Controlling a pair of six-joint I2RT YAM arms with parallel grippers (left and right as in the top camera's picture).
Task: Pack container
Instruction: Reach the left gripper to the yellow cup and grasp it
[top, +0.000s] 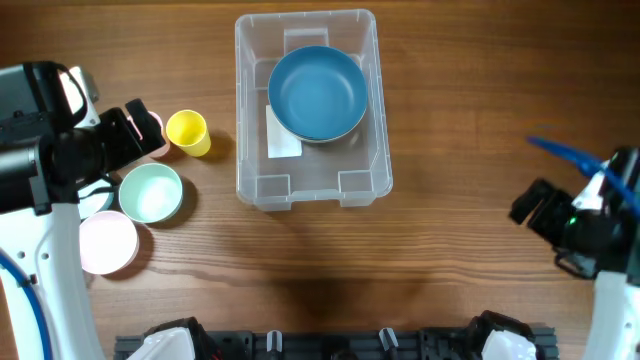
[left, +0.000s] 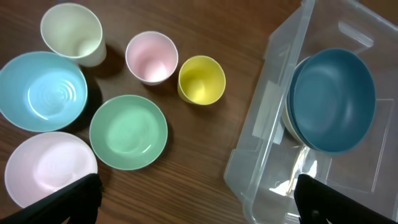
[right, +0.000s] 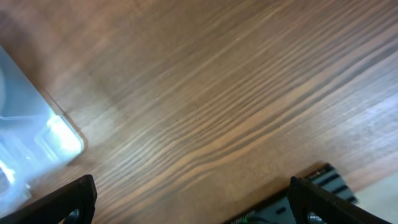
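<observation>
Container (top: 312, 178) stood upright on wooden table (top: 450, 120). Dark blue bowl (top: 318, 92) sat inside container, in far half. Yellow cup (top: 188, 132), green bowl (top: 151, 192), pink bowl (top: 106, 242) stood left of container. Left gripper (left: 199, 204) hovered left of container, fingers spread wide, empty. Right gripper (right: 193, 202) was well right of container, fingers likewise apart, empty.

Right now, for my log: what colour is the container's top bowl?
Teal-blue bowl; clearest in overhead view.

The container (top: 312, 190) is clear, its bowl (top: 318, 92) dark blue, the cup (top: 188, 131) yellow
</observation>
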